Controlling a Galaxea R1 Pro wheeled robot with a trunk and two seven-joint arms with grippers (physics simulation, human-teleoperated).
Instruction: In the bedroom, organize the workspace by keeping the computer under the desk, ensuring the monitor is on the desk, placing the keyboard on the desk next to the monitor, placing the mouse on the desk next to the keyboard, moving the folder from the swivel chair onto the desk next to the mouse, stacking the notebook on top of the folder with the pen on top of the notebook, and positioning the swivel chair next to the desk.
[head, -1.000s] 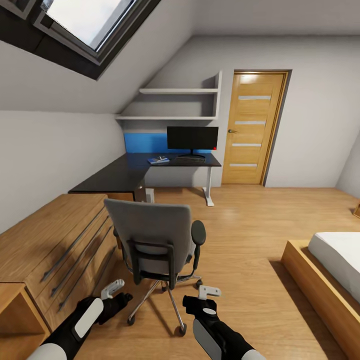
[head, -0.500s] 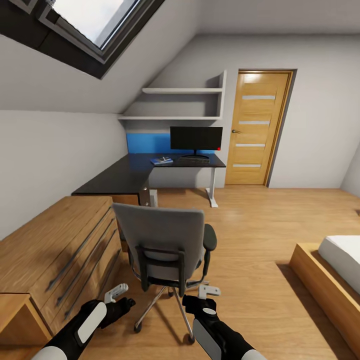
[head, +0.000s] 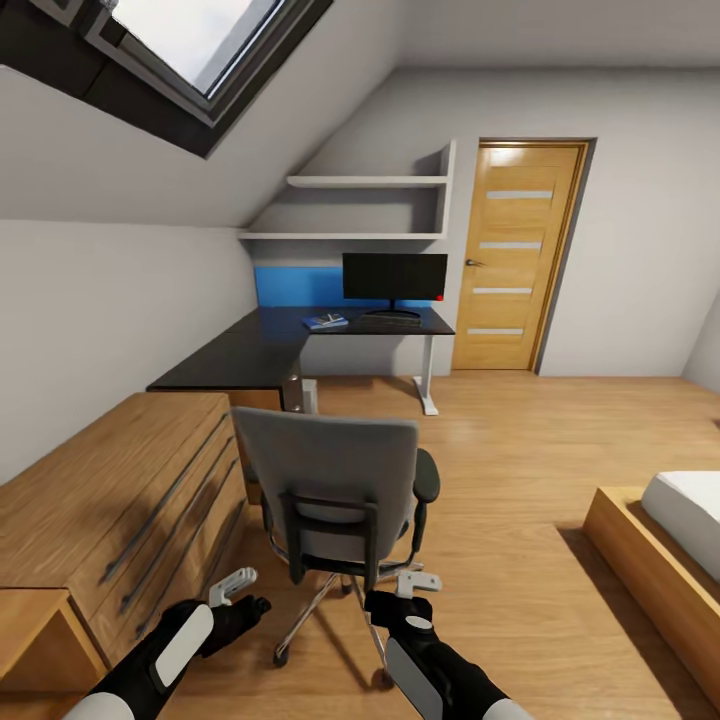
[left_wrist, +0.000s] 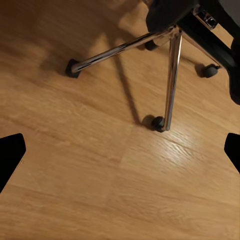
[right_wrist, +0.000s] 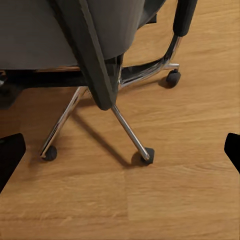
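swivel chair: grey padded office chair with black armrests and a chrome star base on castors (head: 335, 490), standing on the wood floor in the middle foreground, its back turned to the camera; well apart from the desk, just beside the drawer unit.
chair base: chrome legs and black castors show close up in the left wrist view (left_wrist: 170, 75) and the right wrist view (right_wrist: 127, 130); the grey seat back fills the upper part of the right wrist view.
desk: black glossy corner desk with white legs and a blue back panel (head: 260, 345), against the far wall under the sloped ceiling.
monitor: thin black flat screen on a slim stand with a red dot at its lower corner (head: 394, 278), upright on the far end of the desk.
keyboard: a dark flat shape at the foot of the monitor (head: 385, 321), too small to tell more.
blue item: small flat bright-blue thing (head: 324, 321) on the desk, just beside the monitor; too small to say what it is.
computer: pale boxy case (head: 308, 396), partly seen on the floor under the desk edge.
left gripper: black with black fingers (head: 238, 585), low at the chair's left, fingers spread apart, holding nothing.
right gripper: (head: 418, 580), just behind the chair base, fingers parted, holding nothing.
drawer unit: low light-wood chest with long dark handles (head: 110, 500), along the left wall.
door: light-wood door with frosted strips (head: 512, 255), closed, right of the desk.
bed: white mattress on a wood frame (head: 660, 545), at the right edge.
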